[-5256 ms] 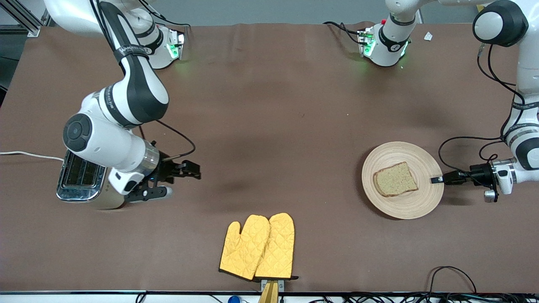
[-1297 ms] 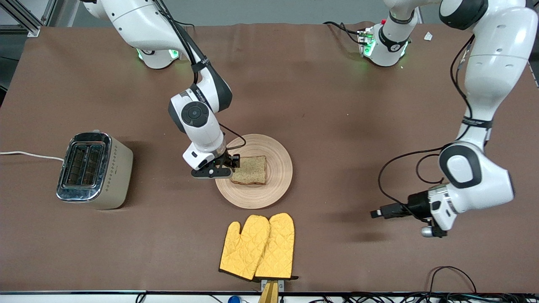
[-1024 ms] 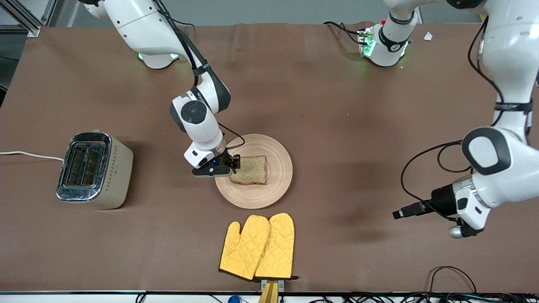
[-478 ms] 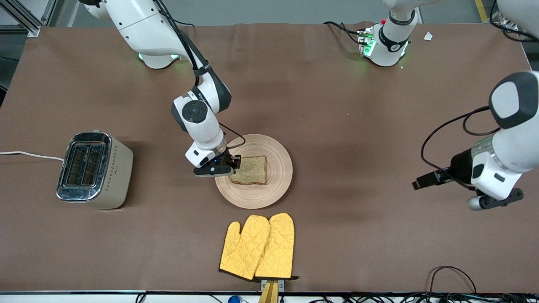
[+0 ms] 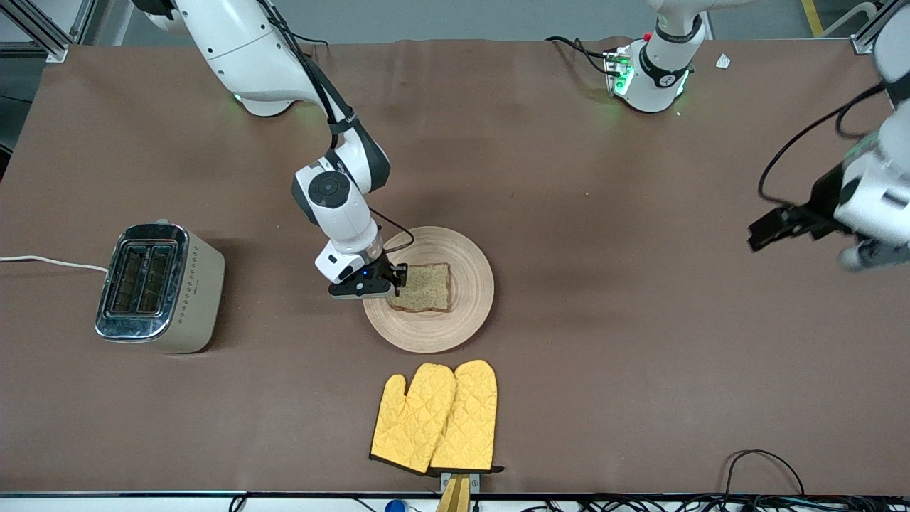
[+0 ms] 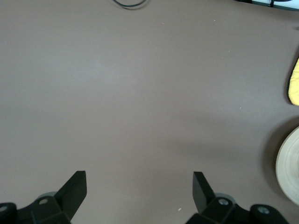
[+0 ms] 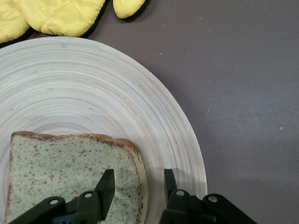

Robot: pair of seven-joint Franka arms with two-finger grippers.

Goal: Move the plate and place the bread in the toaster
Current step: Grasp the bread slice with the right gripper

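The round beige plate (image 5: 466, 302) lies mid-table with the bread (image 5: 425, 286) on it. My right gripper (image 5: 396, 277) is low at the bread's edge on the toaster's side, half open. In the right wrist view my gripper (image 7: 138, 186) has one finger over the bread (image 7: 70, 172) and the other over the plate (image 7: 93, 93), astride the crust. The cream toaster (image 5: 160, 288) stands at the right arm's end of the table. My left gripper (image 5: 764, 231) is open and empty, up over the table's left-arm end; its wrist view shows it (image 6: 138, 184) over bare table.
A pair of yellow oven mitts (image 5: 435, 416) lies nearer the front camera than the plate, and shows in the right wrist view (image 7: 56, 14). The toaster's white cord (image 5: 50, 262) runs off the table's edge. The plate's rim (image 6: 289, 168) shows in the left wrist view.
The plate has gone from the left arm's end to mid-table. In the last second my left arm rose and drew back toward its end. My right gripper stayed at the bread's edge.
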